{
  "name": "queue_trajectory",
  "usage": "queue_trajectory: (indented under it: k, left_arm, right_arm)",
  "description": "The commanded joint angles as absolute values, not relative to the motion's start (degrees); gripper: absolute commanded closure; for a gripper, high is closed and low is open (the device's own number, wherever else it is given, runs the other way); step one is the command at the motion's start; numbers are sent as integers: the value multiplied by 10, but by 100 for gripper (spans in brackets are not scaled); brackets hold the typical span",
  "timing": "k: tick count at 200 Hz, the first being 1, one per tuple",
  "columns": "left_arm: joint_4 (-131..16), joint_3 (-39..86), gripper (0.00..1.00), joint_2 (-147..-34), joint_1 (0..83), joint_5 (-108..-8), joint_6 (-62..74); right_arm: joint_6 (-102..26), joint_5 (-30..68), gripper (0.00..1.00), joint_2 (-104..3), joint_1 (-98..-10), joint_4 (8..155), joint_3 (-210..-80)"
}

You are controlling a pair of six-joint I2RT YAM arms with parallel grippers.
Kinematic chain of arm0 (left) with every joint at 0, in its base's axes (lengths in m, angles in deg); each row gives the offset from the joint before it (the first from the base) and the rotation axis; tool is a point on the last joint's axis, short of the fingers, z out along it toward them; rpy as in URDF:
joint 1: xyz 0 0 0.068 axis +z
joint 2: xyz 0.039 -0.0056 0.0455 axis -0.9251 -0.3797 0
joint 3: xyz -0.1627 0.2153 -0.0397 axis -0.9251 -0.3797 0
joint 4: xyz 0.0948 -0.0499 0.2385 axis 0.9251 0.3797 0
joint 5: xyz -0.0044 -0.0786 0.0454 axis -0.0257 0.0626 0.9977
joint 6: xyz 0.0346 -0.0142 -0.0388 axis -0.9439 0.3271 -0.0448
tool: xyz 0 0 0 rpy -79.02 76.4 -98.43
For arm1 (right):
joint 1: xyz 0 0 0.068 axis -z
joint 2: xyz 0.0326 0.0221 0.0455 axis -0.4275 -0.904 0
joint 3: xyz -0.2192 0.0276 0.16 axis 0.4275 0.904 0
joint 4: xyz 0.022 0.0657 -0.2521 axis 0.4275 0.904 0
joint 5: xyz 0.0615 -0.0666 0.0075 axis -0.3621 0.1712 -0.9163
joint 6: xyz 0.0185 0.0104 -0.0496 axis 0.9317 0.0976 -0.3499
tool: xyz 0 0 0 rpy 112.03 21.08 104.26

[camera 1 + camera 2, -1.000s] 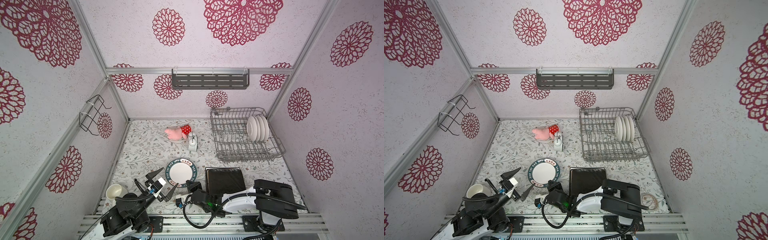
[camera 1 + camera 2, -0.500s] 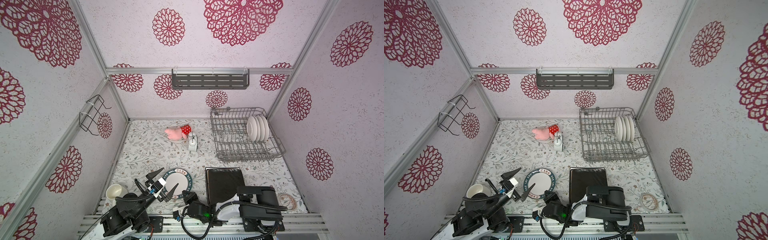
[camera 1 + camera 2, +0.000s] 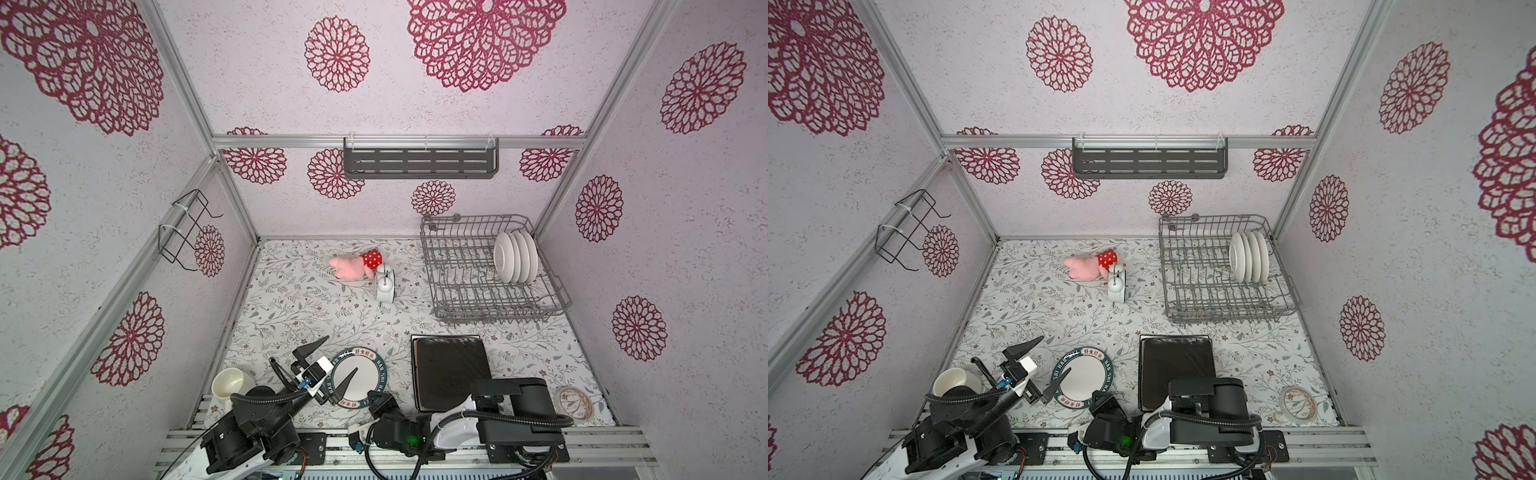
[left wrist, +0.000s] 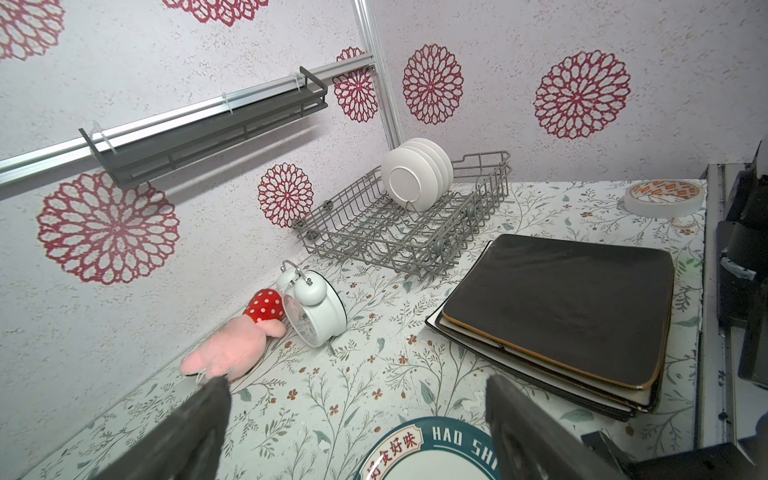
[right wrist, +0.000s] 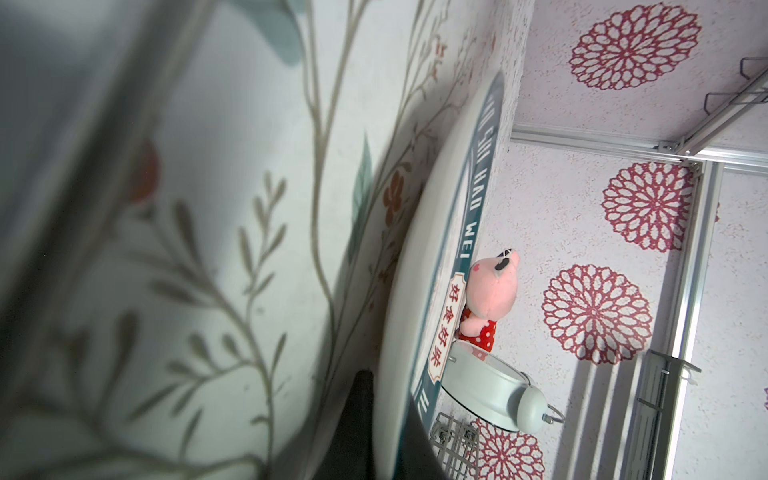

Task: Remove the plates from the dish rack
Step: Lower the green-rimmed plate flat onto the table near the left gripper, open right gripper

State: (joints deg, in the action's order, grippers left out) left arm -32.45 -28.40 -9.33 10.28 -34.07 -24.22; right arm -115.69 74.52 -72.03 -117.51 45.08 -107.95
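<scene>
Several round white plates (image 3: 513,257) (image 3: 1248,257) (image 4: 409,178) stand upright at the right end of the grey wire dish rack (image 3: 498,316) (image 3: 1204,316) (image 4: 374,245). A stack of dark square plates (image 3: 451,365) (image 3: 1177,365) (image 4: 561,303) lies on the table in front of it. A round teal-rimmed plate (image 3: 361,374) (image 3: 1086,374) (image 4: 436,440) (image 5: 415,266) lies left of the stack. My right gripper (image 3: 380,405) (image 3: 1102,401) (image 5: 386,390) is shut on its near rim. My left gripper (image 3: 330,365) (image 3: 1042,365) (image 4: 355,390) hangs open over the plate's left edge, holding nothing.
A white mug (image 3: 230,382) sits at the front left beside my left arm. A white alarm clock (image 3: 385,284) and a pink plush (image 3: 353,266) lie mid-table near the back. A tape roll (image 3: 575,401) lies front right. A grey shelf (image 3: 419,160) and black wire holder (image 3: 187,230) hang on the walls.
My right arm has drawn back toward the front edge, pulling the teal-rimmed plate with it. The plate now lies partly under my left gripper, which has stayed put.
</scene>
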Motion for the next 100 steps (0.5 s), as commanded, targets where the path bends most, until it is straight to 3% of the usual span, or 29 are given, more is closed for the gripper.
queue_trajectory:
  k: [1, 39, 64, 84, 100]
  left_arm:
    - [-324, -290, 3, -86, 101, -345, -253]
    - [-322, -290, 3, -86, 100, -346, -252]
    - [-322, -290, 3, -86, 100, -347, -252]
    - [-320, -290, 3, -88, 100, -346, -253]
    - [-319, -289, 3, -90, 100, -346, -254]
  right_arm:
    - [-1115, 769, 85, -701, -1184, 480, -1096]
    - [-1088, 776, 55, -698, -1191, 528, -1106]
    - [-1048, 749, 47, -663, -1197, 607, -1115]
    - [-1003, 715, 3, -621, -1198, 684, -1127]
    - [-979, 689, 1, -589, -1200, 756, -1139]
